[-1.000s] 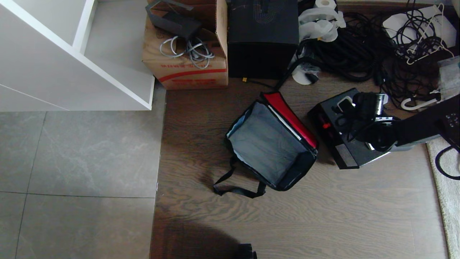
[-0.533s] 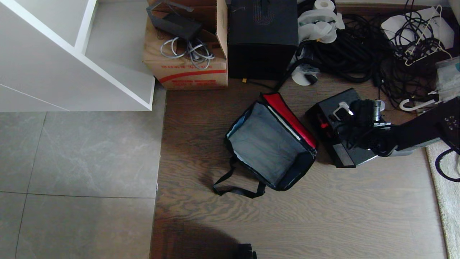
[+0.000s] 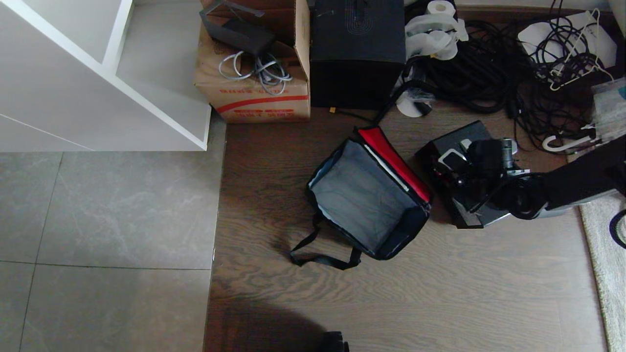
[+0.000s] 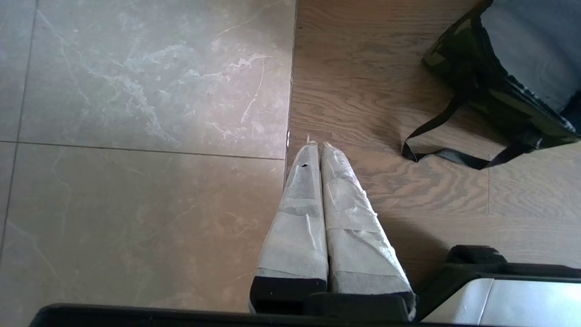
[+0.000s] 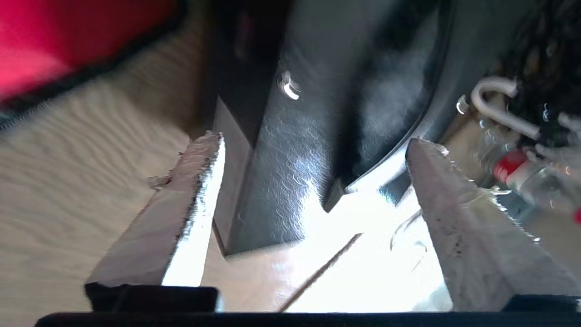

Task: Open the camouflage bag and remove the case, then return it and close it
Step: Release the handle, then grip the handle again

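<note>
The camouflage bag (image 3: 364,195) stands open on the wood floor, its grey inside empty and its red lid lining (image 3: 391,151) folded back to the right. The black case (image 3: 464,215) lies on the floor just right of the bag. My right gripper (image 3: 455,156) hovers low over the case's near-bag end, jaws open and nothing between them. In the right wrist view the case's textured black side (image 5: 290,150) fills the gap between the taped fingers (image 5: 190,195), with the red lining (image 5: 68,41) beyond. My left gripper (image 4: 315,146) is parked, shut and empty, near the bag's strap (image 4: 435,136).
A cardboard box (image 3: 254,73) and a larger black cube-shaped box (image 3: 357,54) stand behind the bag. Tangled black cables (image 3: 489,68) and white hangers (image 3: 562,142) lie behind the case. A white shelf unit (image 3: 98,88) is at far left, a rug edge (image 3: 606,254) at right.
My right gripper has gone from shut to open over the case. It has also slid a little left toward the bag. The case has not moved.
</note>
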Robot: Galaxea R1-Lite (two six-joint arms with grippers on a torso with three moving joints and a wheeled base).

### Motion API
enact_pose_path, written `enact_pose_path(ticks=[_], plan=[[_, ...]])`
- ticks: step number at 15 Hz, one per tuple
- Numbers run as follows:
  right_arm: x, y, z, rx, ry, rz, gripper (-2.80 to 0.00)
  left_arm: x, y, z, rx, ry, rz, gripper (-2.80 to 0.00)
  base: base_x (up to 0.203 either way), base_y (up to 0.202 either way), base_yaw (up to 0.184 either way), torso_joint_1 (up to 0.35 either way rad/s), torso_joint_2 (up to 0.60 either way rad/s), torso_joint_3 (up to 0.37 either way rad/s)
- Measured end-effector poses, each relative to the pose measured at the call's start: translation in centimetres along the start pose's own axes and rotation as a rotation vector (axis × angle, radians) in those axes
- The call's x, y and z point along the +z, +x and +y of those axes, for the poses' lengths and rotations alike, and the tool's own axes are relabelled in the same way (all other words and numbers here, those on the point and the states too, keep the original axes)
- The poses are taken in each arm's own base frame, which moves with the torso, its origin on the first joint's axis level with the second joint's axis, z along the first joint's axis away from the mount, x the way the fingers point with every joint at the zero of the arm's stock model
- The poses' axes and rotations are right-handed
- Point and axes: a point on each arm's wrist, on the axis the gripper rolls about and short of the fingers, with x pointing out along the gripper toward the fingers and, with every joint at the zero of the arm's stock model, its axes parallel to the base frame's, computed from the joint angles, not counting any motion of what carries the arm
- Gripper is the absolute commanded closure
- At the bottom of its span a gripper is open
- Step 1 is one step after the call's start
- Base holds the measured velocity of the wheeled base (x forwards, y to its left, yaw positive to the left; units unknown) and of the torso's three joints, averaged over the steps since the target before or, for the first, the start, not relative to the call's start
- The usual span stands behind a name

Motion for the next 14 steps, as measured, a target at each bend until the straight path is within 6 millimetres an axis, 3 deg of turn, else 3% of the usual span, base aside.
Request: enact_pose_path(ticks=[1,4,7,11,14], plan=[[0.0,-0.6,-0.4,-0.001,0.001,-0.004,0.00,0.0,0.0,0.0,0.000,0.000,0.000,0.00,0.000,0.000,0.000,0.000,0.00,0.000],[-0.6,-3.1,-2.0,0.005,0.009,-0.021,0.00,0.0,0.0,0.0,0.000,0.000,0.000,0.00,0.000,0.000,0.000,0.000,0.00,0.000],[-2.8,-6.4,-3.0,0.072,-0.006,-0.015,0.00,0.0,0.0,0.0,0.000,0.000,0.000,0.00,0.000,0.000,0.000,0.000,0.00,0.000],[-6.8,-12.2,-3.6,0.084,0.013,-0.006,0.00,0.0,0.0,0.0,0.000,0.000,0.000,0.00,0.000,0.000,0.000,0.000,0.00,0.000],[-11.0,-17.2,-3.0,0.092,0.119,0.008,0.00,0.0,0.0,0.0,0.000,0.000,0.000,0.00,0.000,0.000,0.000,0.000,0.00,0.000]])
